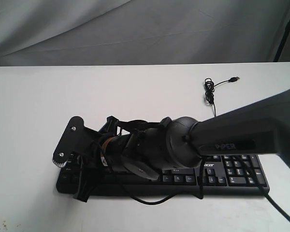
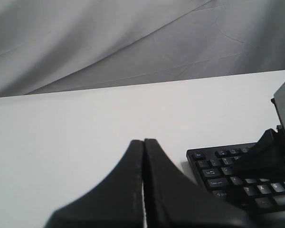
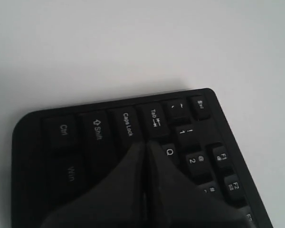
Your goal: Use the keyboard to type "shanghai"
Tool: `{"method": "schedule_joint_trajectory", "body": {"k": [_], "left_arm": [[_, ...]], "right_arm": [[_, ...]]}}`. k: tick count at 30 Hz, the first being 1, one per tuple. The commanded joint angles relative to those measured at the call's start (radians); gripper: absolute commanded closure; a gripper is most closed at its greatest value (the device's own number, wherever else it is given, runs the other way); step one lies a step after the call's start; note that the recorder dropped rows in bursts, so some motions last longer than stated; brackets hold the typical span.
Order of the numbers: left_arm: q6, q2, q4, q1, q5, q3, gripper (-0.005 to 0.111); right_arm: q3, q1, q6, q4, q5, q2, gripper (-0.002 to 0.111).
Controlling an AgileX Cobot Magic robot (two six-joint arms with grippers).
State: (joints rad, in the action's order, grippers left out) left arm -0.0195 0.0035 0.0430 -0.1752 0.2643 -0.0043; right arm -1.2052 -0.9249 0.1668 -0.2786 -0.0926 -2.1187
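From across the room, the keyboard (image 1: 234,175) lay along the near edge of the white table (image 1: 34,111), a little right of the middle. The right arm (image 1: 241,133) reached in from the right edge and covered the keyboard's left half. The thin cable (image 1: 211,92) trailed off toward the far right corner.

In the left wrist view, the left gripper (image 2: 143,142) hung over bare table off the keyboard's Esc corner, its fingers pressed together.

In the right wrist view, the right gripper (image 3: 147,142) was closed to one point, its tips down among the keys just beside Tab (image 3: 154,118) and Q (image 3: 169,152).
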Motion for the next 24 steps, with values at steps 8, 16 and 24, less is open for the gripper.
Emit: {"method": "schedule_joint_trajectory", "body": {"k": [8, 16, 24], "left_arm": [[-0.003, -0.003, 0.005, -0.004, -0.005, 0.004, 0.107], [-0.003, -0.003, 0.005, -0.004, -0.005, 0.004, 0.107], [-0.003, -0.003, 0.005, -0.004, -0.005, 0.004, 0.107]], "right_arm": [[-0.008, -0.003, 0.009, -0.007, -0.036, -0.002, 0.108], [-0.008, 0.002, 0.009, -0.007, -0.046, -0.024, 0.108], [-0.008, 0.008, 0.009, -0.007, -0.058, -0.026, 0.108]]}}
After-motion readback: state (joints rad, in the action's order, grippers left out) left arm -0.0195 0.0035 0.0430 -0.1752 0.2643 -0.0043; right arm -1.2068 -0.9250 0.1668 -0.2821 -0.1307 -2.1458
